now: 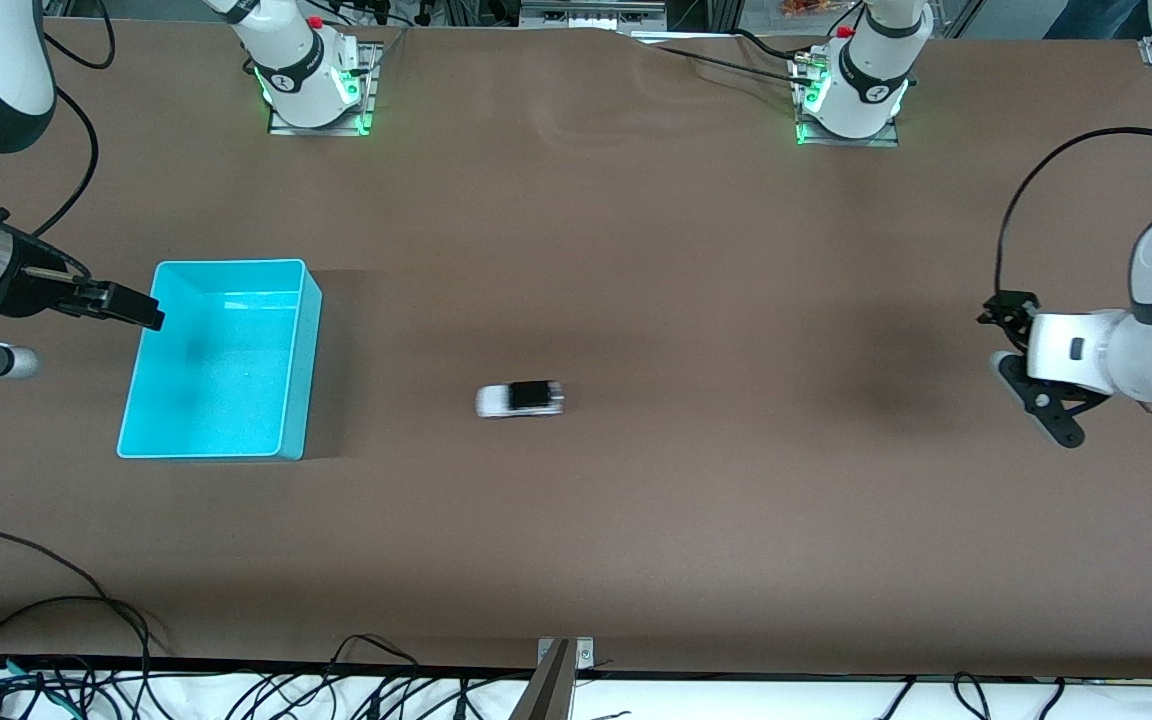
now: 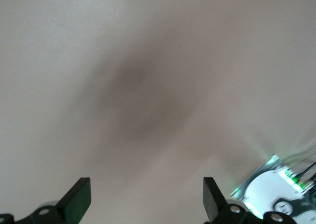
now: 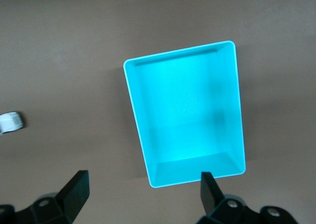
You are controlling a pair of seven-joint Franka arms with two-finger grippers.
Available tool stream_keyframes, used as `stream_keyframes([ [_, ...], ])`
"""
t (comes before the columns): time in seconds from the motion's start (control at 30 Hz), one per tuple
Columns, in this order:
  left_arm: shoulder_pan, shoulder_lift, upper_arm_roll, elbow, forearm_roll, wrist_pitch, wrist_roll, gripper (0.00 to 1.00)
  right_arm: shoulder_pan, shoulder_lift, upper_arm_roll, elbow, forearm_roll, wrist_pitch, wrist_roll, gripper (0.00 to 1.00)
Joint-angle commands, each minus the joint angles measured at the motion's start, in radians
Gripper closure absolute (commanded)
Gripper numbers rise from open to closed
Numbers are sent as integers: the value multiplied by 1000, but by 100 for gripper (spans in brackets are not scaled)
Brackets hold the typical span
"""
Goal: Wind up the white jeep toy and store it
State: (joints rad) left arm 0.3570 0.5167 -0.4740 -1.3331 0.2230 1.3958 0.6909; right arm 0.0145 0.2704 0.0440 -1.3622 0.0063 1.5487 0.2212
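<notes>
You see the white jeep toy [image 1: 520,399] mid-table, apart from the turquoise bin [image 1: 308,340] toward the right arm's end, where your right gripper [image 3: 143,192] hangs spread over the bin's edge, while your left gripper [image 2: 146,198] moves spread over bare table [image 1: 696,260] at the left arm's end.

The bin [image 1: 221,360] sits toward the right arm's end of the table. The jeep [image 1: 520,399] lies beside it, apart, toward the left arm's end. The right gripper [image 1: 136,310] hangs over the bin's rim.
</notes>
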Motion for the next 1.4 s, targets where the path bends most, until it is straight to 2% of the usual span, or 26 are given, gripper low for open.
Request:
stream_keyframes([
  [0.0,5,-6,-43,18,-31,-27,-128,0,-4,-11,2,-8,17,8,-3,0],
  [0.17,4,-21,-52,18,-73,-31,-231,0,-4,-11,2,-9,17,8,-3,0],
  [0.53,-3,-23,-52,18,-74,-37,-260,0,-10,-3,0,-9,17,16,-17,0],
  [0.8,-4,-43,-55,18,-73,-46,-444,0,-2,13,5,-8,14,24,-39,0],
  [1.17,-29,-50,-46,26,-68,-69,-560,0,47,38,8,-9,14,85,-411,0],
  [1.37,-24,-50,-46,89,-74,-69,-764,0,68,78,8,-11,15,106,-600,0],
])
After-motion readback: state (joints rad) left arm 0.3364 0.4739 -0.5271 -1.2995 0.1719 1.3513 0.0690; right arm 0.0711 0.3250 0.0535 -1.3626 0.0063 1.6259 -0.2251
